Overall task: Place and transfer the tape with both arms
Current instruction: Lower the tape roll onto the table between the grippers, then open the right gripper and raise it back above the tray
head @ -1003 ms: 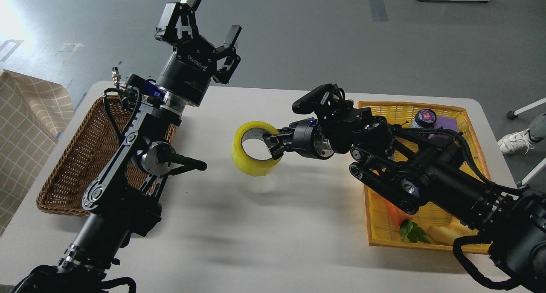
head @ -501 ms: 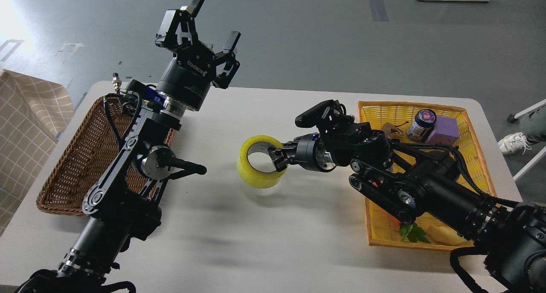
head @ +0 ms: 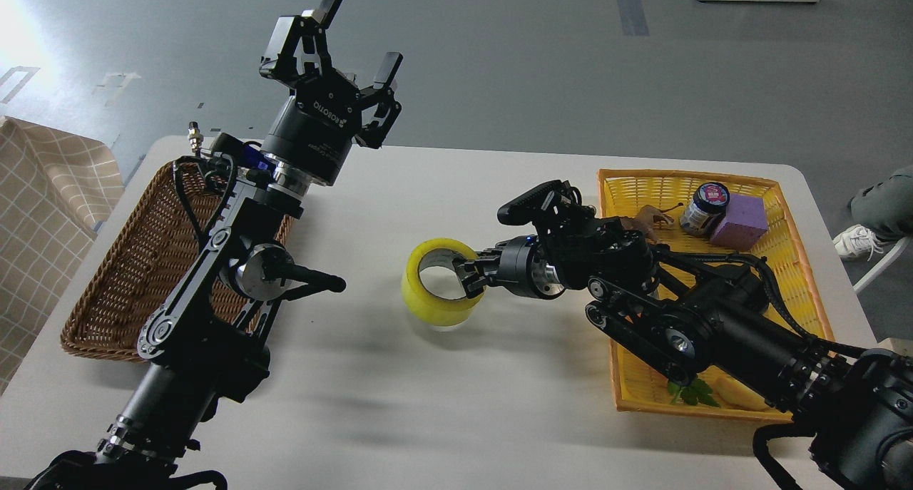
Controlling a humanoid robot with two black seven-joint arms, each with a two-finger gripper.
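Note:
The tape [head: 435,301], a yellow roll with a grey-white core, sits low at the middle of the white table [head: 442,390], at or just above its surface. My right gripper [head: 467,276] is shut on the roll's right wall, one finger inside the core and one outside. My left gripper [head: 342,33] is open and empty, raised high above the table's far left, well apart from the tape.
A brown wicker basket [head: 121,276] stands at the left behind my left arm. A yellow basket [head: 777,212] at the right holds a jar [head: 705,206], a purple block [head: 739,221], leafy greens and pale food. A person's leg shows at the far right.
My right gripper has lowered the tape and carried it slightly right and toward me, down to the table. The left arm has barely moved.

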